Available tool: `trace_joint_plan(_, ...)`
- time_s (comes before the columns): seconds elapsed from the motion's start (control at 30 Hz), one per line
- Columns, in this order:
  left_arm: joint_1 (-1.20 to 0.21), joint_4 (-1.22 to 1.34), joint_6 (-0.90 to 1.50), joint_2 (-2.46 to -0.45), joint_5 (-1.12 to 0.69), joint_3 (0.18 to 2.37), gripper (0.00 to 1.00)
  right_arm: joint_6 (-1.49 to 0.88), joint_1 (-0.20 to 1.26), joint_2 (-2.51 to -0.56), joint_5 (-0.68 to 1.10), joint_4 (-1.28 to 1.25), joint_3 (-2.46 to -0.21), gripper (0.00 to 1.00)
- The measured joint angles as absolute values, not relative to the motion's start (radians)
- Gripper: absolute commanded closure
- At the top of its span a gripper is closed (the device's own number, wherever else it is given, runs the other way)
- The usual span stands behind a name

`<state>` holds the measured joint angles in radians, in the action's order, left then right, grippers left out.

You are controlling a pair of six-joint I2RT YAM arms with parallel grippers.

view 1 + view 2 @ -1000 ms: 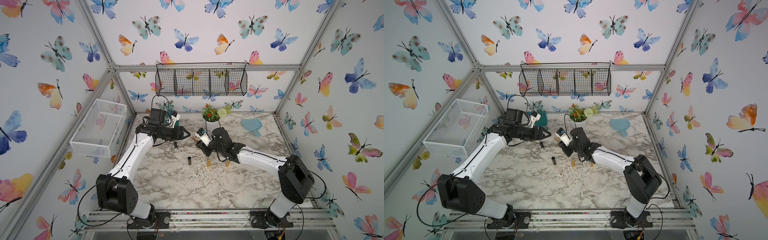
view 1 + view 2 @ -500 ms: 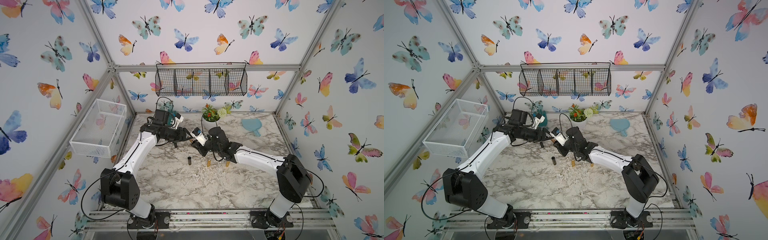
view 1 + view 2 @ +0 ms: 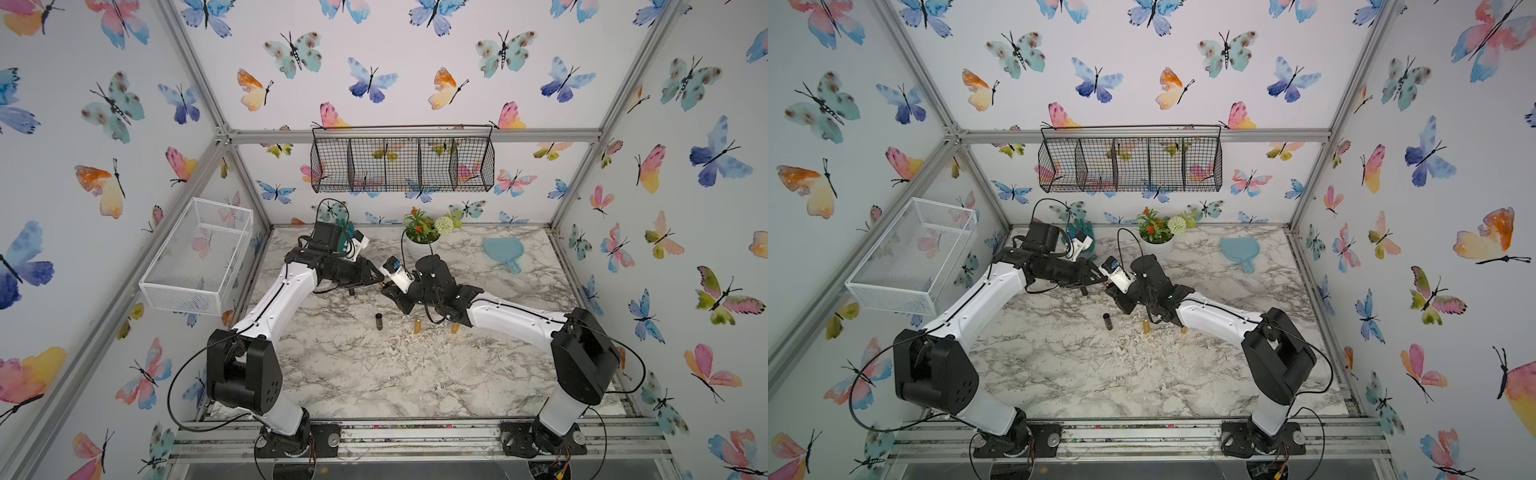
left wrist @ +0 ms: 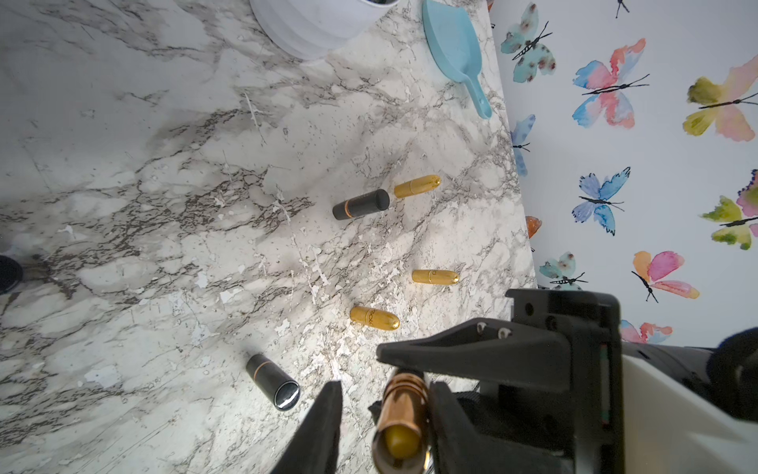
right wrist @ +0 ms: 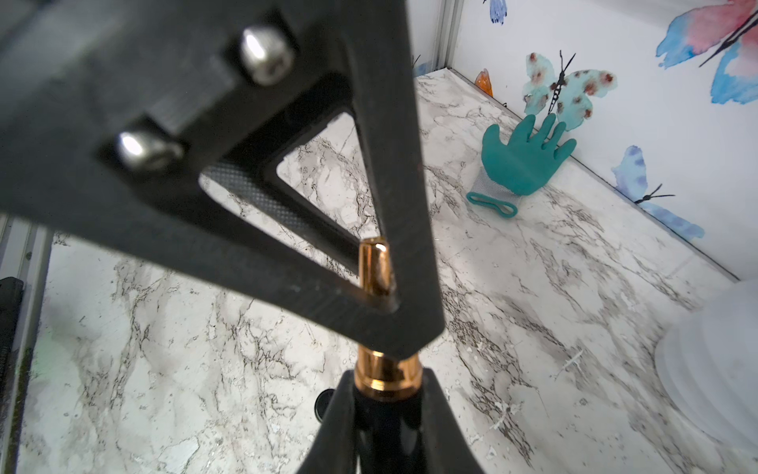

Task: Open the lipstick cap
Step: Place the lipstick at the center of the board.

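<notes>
My right end effector (image 5: 386, 376) is clamped tight on the lipstick (image 4: 401, 410), pinching its black lower part just below the shiny copper collar. The lipstick is off the tabletop (image 3: 374, 374), in the air over its far middle. It sits just near and left of the white plant pot (image 3: 417, 249), with its free end pointing left toward my other arm.

My left end effector (image 4: 383, 394) is around that gold-coloured free end, only partly closed. 1 finger (image 4: 451, 414) lies against the tube, while the other finger (image 4: 324, 414) stands apart from it with tabletop showing in the gap. I have no grip there yet. The cap is off that end.

Below my arms, 6 more tubes are on the tabletop: 3 gold tubes (image 4: 374, 317) and 3 black tubes (image 4: 361, 204). A light blue paddle (image 3: 500, 250) lies at the far right. A teal glove (image 5: 525, 164) lies by the far wall, left of the pot. A white wire basket (image 3: 199, 257) hangs on the left wall and a black wire basket (image 3: 403, 164) on the far wall.
</notes>
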<state>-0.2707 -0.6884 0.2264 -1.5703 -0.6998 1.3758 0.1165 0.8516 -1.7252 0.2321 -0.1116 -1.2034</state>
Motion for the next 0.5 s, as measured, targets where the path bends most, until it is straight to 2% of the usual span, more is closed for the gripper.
trace_joint_plan(0.3, -0.273, -0.683, 0.224, -1.571, -0.710, 1.376, 0.82, 0.117, 0.853, -1.735, 0.231, -0.112, -1.203, 0.83)
trace_joint_plan(0.47, -0.275, -0.682, 0.223, -1.572, -0.712, 1.376, 0.84, 0.108, 0.852, -1.744, 0.201, -0.105, -1.218, 0.60)
trace_joint_plan(0.5, -0.275, -0.682, 0.222, -1.572, -0.711, 1.376, 0.84, 0.103, 0.852, -1.747, 0.191, -0.105, -1.225, 0.52)
